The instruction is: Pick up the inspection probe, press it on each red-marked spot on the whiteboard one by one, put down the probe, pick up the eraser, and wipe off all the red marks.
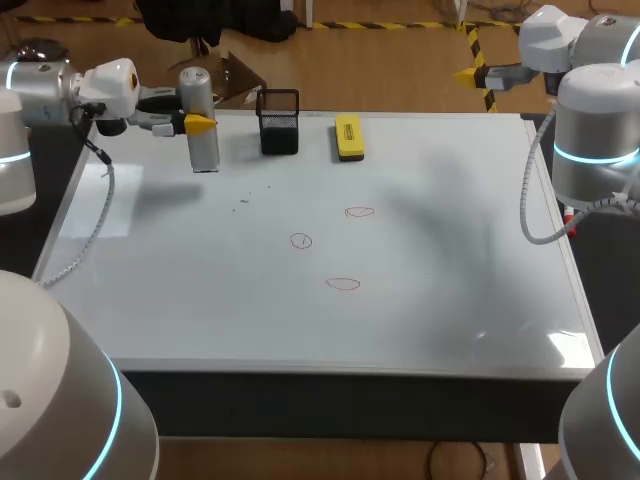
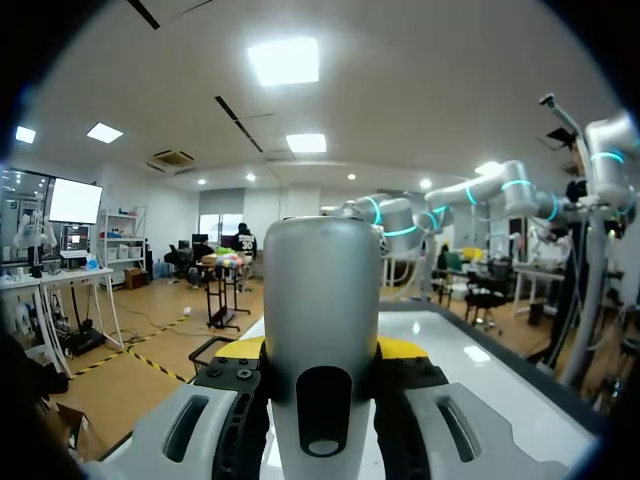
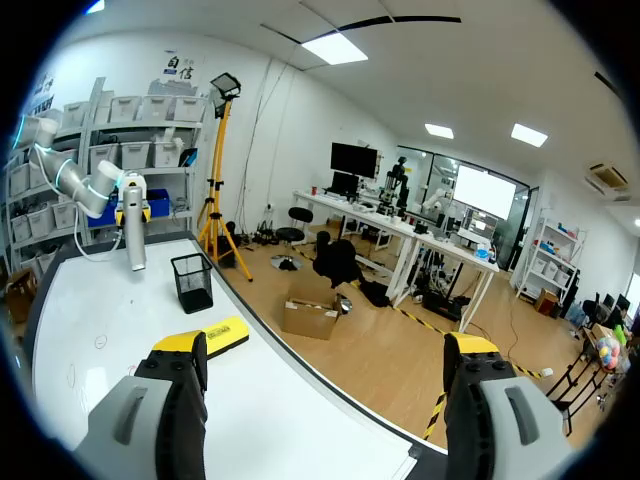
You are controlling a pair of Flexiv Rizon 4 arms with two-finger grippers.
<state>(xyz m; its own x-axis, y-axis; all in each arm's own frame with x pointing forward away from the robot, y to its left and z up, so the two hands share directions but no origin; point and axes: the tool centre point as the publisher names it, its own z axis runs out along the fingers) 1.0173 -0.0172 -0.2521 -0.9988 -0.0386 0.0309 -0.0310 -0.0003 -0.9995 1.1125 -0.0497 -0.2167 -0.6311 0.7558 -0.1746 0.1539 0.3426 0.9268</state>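
Taking the middle of the whiteboard (image 1: 200, 300) in the head view as the dial's centre, with 12 at the far edge, the left gripper (image 1: 200, 122) sits between 10 and 11 o'clock, near the far left corner. Its jaws are clamped on the probe (image 1: 203, 135), a silver cylinder that stands upright, gripped a little above its middle. I cannot tell whether the probe's lower end touches the board. In the left wrist view the probe fills the gap between the two yellow tips, one pressed to each side. The black mesh basket (image 1: 279, 122) stands at 11 o'clock, just beside the probe. The yellow eraser (image 1: 348, 137) lies flat at 12 o'clock, near the far edge, apart from the basket. Three red marks lie close round the centre: one (image 1: 359, 212) at 2 o'clock, one (image 1: 301, 241) at 9 o'clock and one (image 1: 342, 284) at 5 o'clock. The right gripper (image 1: 480, 72) hangs between 1 and 2 o'clock, out past the far right corner, well apart from everything. Its jaws are spread wide with nothing between them.
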